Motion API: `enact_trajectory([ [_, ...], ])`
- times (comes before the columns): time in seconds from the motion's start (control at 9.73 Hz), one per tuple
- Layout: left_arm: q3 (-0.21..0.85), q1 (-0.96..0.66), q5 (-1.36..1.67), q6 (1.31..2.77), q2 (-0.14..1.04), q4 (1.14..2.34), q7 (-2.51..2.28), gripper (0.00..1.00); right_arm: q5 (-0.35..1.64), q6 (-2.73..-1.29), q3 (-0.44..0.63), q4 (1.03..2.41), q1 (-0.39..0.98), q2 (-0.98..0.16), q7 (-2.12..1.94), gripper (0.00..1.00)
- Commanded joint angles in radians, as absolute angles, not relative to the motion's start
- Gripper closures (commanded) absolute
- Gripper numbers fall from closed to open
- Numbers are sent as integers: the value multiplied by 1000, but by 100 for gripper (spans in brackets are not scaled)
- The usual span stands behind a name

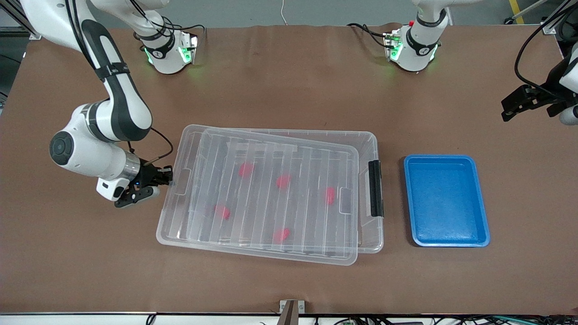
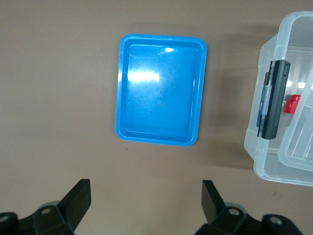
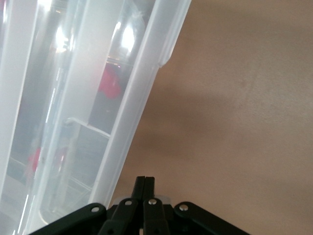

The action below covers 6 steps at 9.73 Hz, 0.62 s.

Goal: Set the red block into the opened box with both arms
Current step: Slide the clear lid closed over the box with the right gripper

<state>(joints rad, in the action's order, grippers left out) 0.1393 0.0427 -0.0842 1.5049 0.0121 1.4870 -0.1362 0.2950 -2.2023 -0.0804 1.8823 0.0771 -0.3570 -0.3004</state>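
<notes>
beside the box point(image 1: 366, 149) at the right arm's end, the right gripper point(image 1: 168, 176) is clenched empty; the left gripper point(image 2: 144, 199) waits released above the table point(image 1: 289, 76).

We see the clear box point(image 1: 370, 234) mid-table, its ribbed lid point(image 1: 271, 194) lying skewed on top, black latch point(image 1: 375, 188) at three o'clock. Five red blocks point(image 1: 246, 169) lie scattered inside, blurred through the lid.

You are getting even overhead light; glare is streaking the ribbed lid point(image 3: 58, 73) and blue tray point(image 2: 146, 76), and soft shadows are falling beside them.
</notes>
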Motion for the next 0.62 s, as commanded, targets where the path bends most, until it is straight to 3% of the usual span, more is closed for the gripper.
enact_trajectory([
  [0.0,126,32,-80,1500,-8,1543,-121,0,314,-2191,-87,1850,77,-371,-269,100],
  [0.41,127,32,-80,1499,-8,1545,-121,0,301,-2189,-130,1826,68,-376,-213,100],
  [0.51,127,34,-80,1491,-11,1545,-120,0,260,-2133,-121,1797,48,-365,-225,93],
])
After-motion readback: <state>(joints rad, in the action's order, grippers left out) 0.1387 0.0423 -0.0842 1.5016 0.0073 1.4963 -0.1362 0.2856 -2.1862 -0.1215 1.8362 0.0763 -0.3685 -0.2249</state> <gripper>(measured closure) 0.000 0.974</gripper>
